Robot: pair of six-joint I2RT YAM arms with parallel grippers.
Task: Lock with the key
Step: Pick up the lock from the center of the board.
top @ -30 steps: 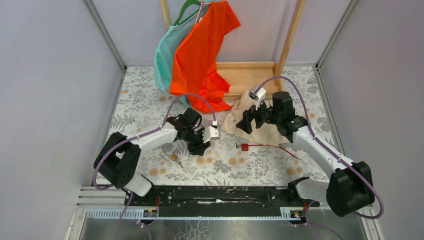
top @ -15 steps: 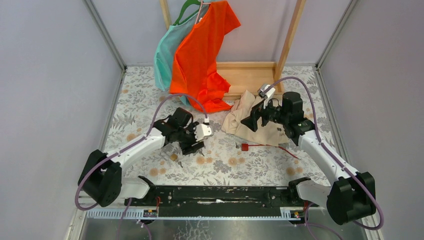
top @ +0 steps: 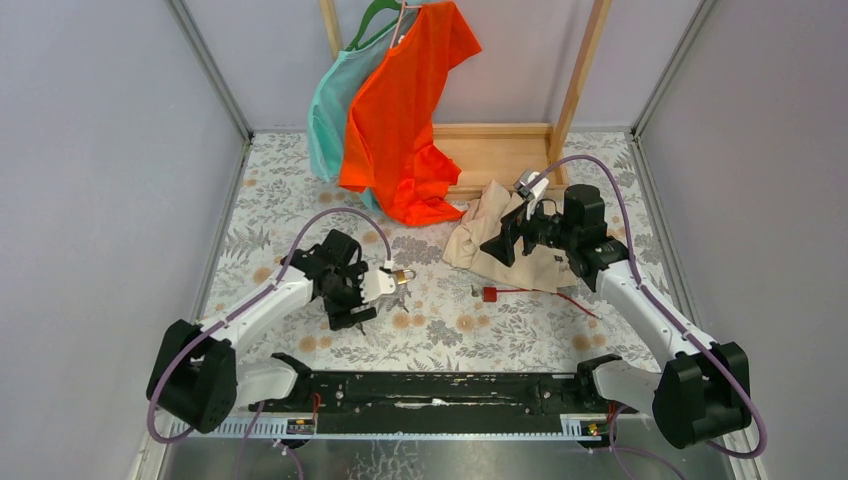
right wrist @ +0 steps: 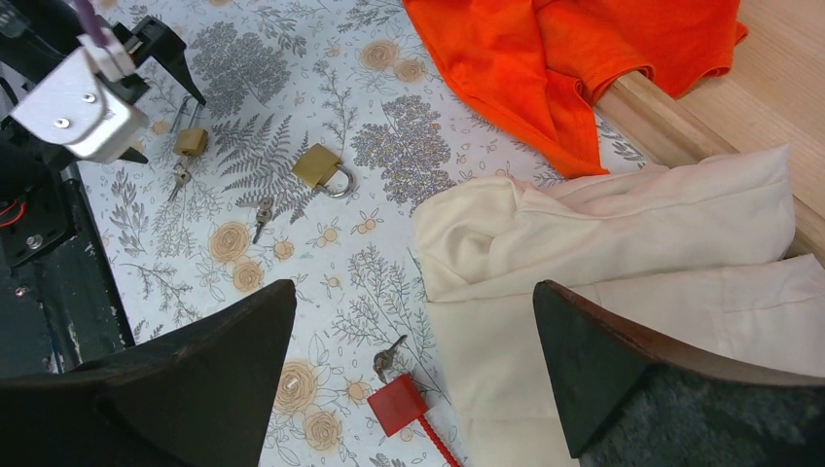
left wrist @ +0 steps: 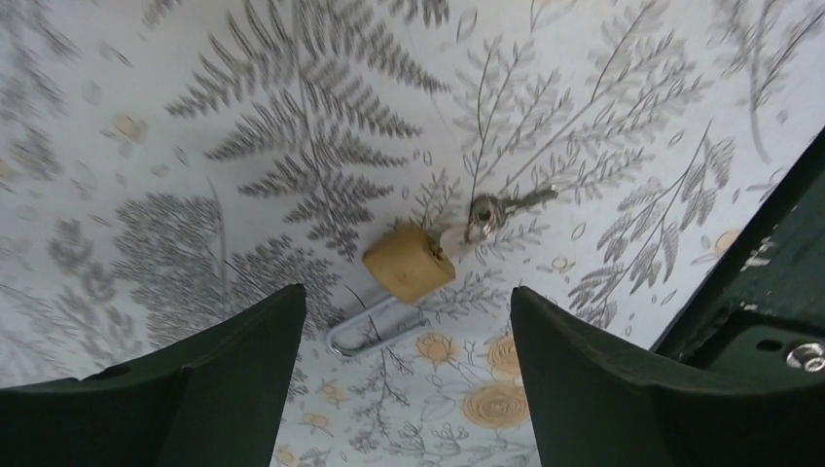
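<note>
A small brass padlock [left wrist: 409, 261] with a long open shackle [left wrist: 368, 326] lies on the floral table, a key [left wrist: 498, 205] just beside it. My left gripper [left wrist: 404, 297] hovers open above it, touching nothing. It sits at the left in the top view [top: 352, 305]. A larger brass padlock [right wrist: 316, 165] lies further right, also in the top view [top: 403, 274], with a loose key [right wrist: 263, 214] near it. A third key [right wrist: 389, 357] beside a red cable padlock lies under my open, empty right gripper [right wrist: 413, 287], which is raised in the top view [top: 500, 245].
A cream cloth [right wrist: 623, 263] lies crumpled at the right. An orange shirt [top: 405, 110] and a teal one [top: 330, 110] hang from a wooden rack [top: 500, 150] at the back. The black arm rail [top: 440, 390] runs along the near edge.
My left arm has drawn back toward the near left, uncovering the larger padlock, and now hangs over the small one. My right arm shifted slightly right, then held still.
</note>
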